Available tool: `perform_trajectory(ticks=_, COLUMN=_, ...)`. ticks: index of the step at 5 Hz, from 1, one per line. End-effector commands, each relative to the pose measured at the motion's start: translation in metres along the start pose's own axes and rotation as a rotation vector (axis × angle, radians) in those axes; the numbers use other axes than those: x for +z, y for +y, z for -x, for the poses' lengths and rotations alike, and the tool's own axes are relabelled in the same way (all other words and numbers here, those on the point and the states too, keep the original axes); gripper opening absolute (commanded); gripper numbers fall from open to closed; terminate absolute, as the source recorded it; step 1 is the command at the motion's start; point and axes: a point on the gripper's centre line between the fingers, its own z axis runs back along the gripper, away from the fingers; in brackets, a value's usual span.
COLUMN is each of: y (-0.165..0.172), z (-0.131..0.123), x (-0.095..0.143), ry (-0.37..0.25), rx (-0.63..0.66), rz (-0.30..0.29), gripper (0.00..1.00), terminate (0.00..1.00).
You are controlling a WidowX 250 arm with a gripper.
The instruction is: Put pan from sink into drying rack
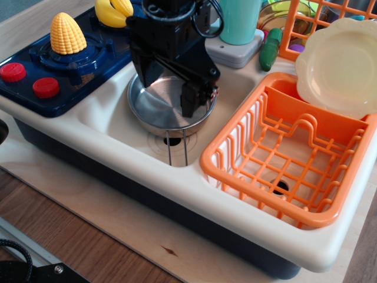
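The shiny steel pan sits in the cream sink, with its two-wire handle pointing toward the front edge. My black gripper is open and low over the pan. One finger is near the pan's back-left rim and the other is near its right side, down inside the bowl. The arm hides the back of the pan. I cannot tell whether the fingers touch it. The orange drying rack stands just right of the sink and holds nothing on its grid floor.
A cream plate leans at the rack's back right. A navy stove with a yellow corn and red knobs is at left. A teal cup, a green vegetable and a taller orange crate stand behind.
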Motion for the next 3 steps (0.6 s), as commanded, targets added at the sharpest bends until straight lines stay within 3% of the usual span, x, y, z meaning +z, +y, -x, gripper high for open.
perform_trajectory(ticks=1, y=0.005, z=0.0, x=0.01, ry=-0.11, rx=-0.237, rz=0.021, gripper=1.0, terminate=0.0)
perform_trajectory(ticks=2, y=0.006, z=0.002, x=0.004, ry=-0.108, rx=-0.341, rz=0.057, gripper=1.0, terminate=0.0)
perform_trajectory(ticks=3, y=0.005, z=0.013, x=-0.007, ry=-0.135, rx=-0.418, rz=0.045, gripper=1.0, terminate=0.0)
